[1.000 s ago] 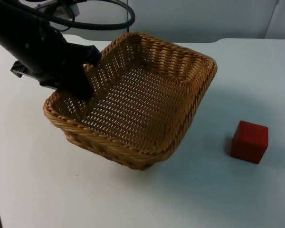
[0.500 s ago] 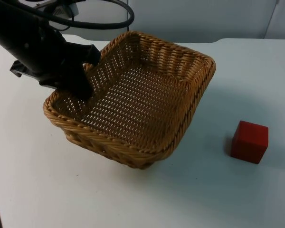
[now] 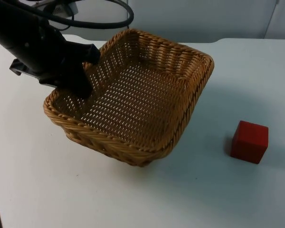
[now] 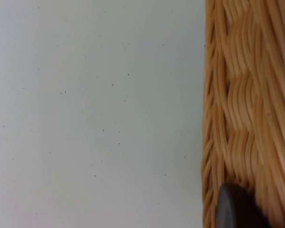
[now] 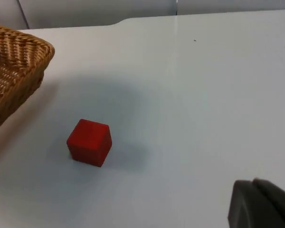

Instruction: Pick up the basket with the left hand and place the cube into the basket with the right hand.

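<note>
While left gripper [image 3: 83, 78] grips woven basket [image 3: 147, 102], red cube [image 3: 249, 141] apart

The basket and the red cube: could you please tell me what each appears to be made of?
The basket looks like woven wicker or rattan, tan with a slight sheen: interlaced strands, an open-weave floor and a braided rim. The left gripper holds its rim. The cube on the table is uniformly matte red with crisp edges, possibly painted wood, plastic or foam; the pictures cannot settle which.
</note>
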Controlling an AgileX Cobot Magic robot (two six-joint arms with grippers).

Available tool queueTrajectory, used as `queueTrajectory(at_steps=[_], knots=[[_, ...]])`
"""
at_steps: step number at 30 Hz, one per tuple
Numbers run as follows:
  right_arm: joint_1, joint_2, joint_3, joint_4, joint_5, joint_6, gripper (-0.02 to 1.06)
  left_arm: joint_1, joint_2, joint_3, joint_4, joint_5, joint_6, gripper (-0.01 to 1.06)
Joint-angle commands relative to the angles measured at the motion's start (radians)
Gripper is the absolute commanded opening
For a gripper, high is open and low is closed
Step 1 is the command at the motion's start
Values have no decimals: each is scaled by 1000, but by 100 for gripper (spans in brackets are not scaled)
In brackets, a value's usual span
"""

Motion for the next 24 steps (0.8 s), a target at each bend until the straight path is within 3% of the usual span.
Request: queueTrajectory(at_steps=[1,3,5,7,12,15,21,24], knots=[[2,-3,-9,-15,-26,23,0,0,-15,0,-34,-12,1,0],[2,25,-24,-8,-78,55,0,0,-15,0,-34,-14,1,0],[2,80,-23,49,-276,74,0,0,-15,0,-34,-11,1,0],[2,189,-23,53,-401,74,0,0,-15,0,-34,-6,1,0],[2,447,-23,57,-534,68,0,0,-15,0,-34,-12,4,0],[2,718,-65,58,-683,64,0,0,-15,0,-34,-13,23,0],[2,1008,-214,56,-700,39,0,0,-15,0,-34,-18,26,0],[2,1208,-333,49,-703,-119,0,0,-15,0,-34,-18,26,0]])
